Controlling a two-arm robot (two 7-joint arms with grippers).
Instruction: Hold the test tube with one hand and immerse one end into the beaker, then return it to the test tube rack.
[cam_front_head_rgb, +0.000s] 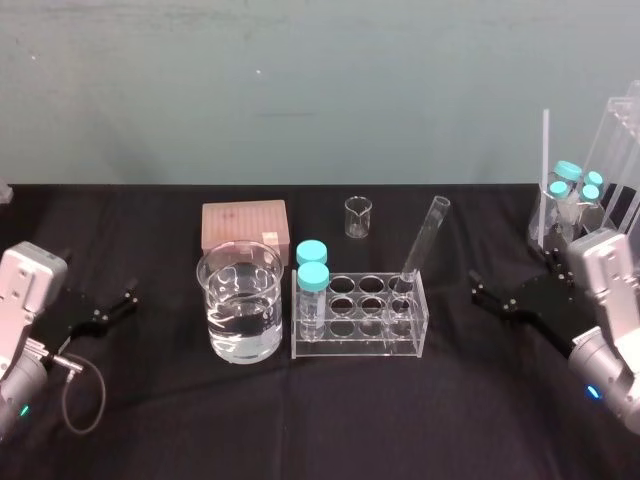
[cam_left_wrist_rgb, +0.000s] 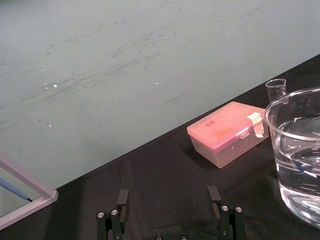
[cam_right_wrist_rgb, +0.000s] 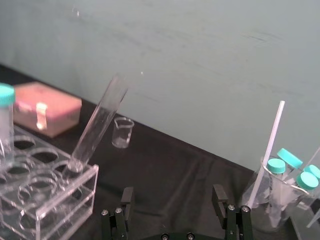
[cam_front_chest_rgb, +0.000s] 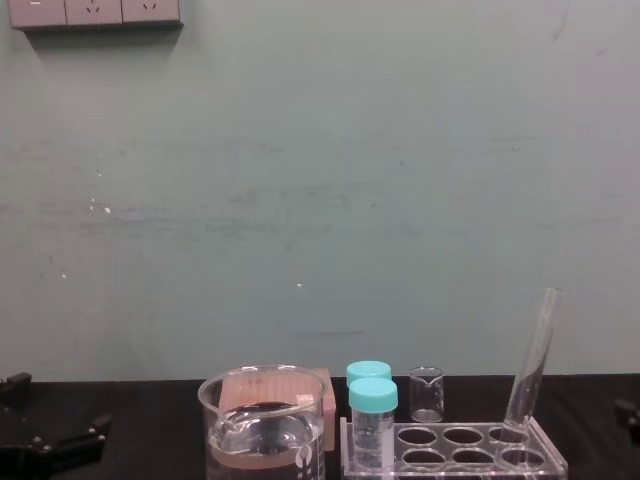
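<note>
Left wrist view: left tool (cam_left_wrist_rgb: 168, 200) sits low over the black counter (cam_left_wrist_rgb: 165, 165), fingers spread with nothing between them. The beaker (cam_left_wrist_rgb: 295, 150), part full of water, is off to the right.

Right wrist view: right tool (cam_right_wrist_rgb: 172, 197) is likewise wide open and empty, aimed to the right of the test tube (cam_right_wrist_rgb: 97, 122). It leans in an end hole of the rack (cam_right_wrist_rgb: 60, 205) — the slant leaves its upper length free to pinch.

Head view: test tube in the rack's back right corner, nearest the right tool, so that arm looks the likely taker. Beaker just left of the rack — a short carry. Nothing lifted yet.

Chest view: test tube rises well above the beaker's rim, mouth up.
</note>
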